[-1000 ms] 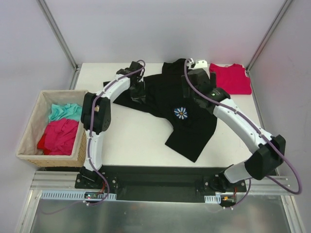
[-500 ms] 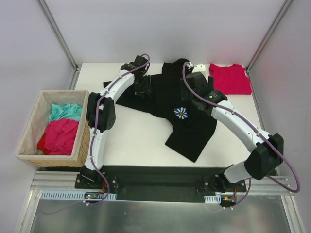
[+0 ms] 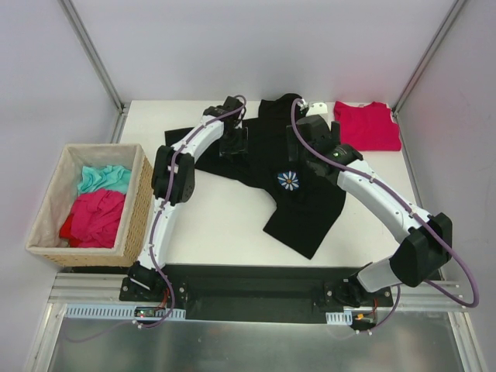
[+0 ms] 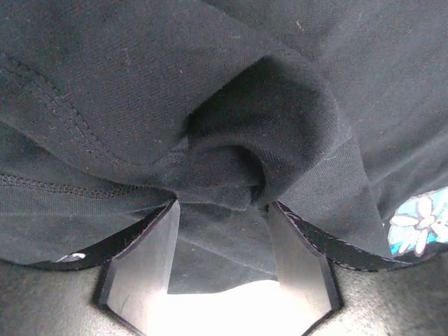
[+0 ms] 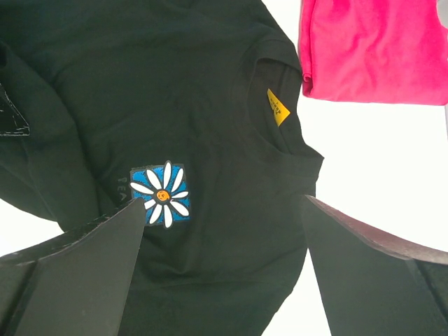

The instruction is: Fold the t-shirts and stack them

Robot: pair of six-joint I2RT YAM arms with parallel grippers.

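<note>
fingers (image 4: 143,269) of the left gripper (image 4: 222,206) stand apart, with a bunched fold of the black shirt (image 4: 105,70) sitting between the tips. whether the pads bear on that fold cannot be told. the right gripper (image 5: 224,203) hangs above the same shirt with its fingers wide apart and nothing between them.

location of work items:
- black shirt: spread unevenly across the far middle of the table (image 3: 225,225), emblem (image 3: 289,180) facing up, one end trailing toward the near right.
- red shirt (image 3: 368,128): folded flat at the far right corner, near the black collar but apart from it.

probable faults from this state:
- snag on release. the fold is crowded between the left tips; if the arm lifts before the cloth drops free, the shirt is likely to be dragged and rumpled again.
- crooked fold. the cloth under the left gripper is heaped, not flat; folding over that heap would likely give a lopsided result.
- disturbed stack. a pull on the black collar toward the far right could carry it into the red shirt and upset its fold.
- blind grasp. black on black hides edges from the left wrist view, so a seam may be misjudged.
</note>
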